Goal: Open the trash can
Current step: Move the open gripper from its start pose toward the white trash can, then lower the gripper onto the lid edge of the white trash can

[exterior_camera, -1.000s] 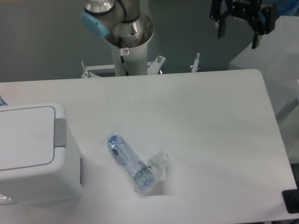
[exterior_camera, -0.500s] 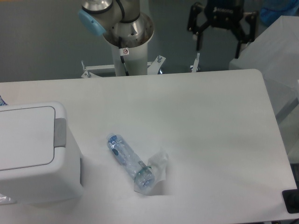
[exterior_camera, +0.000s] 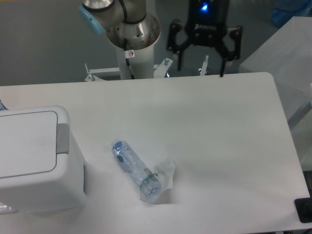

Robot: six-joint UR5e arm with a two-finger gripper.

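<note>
The trash can is a large white boxy bin at the table's left front, its flat lid down and a small grey push tab on its right edge. My gripper hangs open over the table's far edge, right of the arm's base, its black fingers spread wide with nothing between them. It is far from the bin, up and to the right of it.
A crushed clear plastic bottle lies on the white table a little right of the bin. The arm's base column stands behind the far edge. A white covered surface sits at the right.
The gripper has swung left and come down from the upper right corner toward the table's far edge. Bin and bottle have not moved.
</note>
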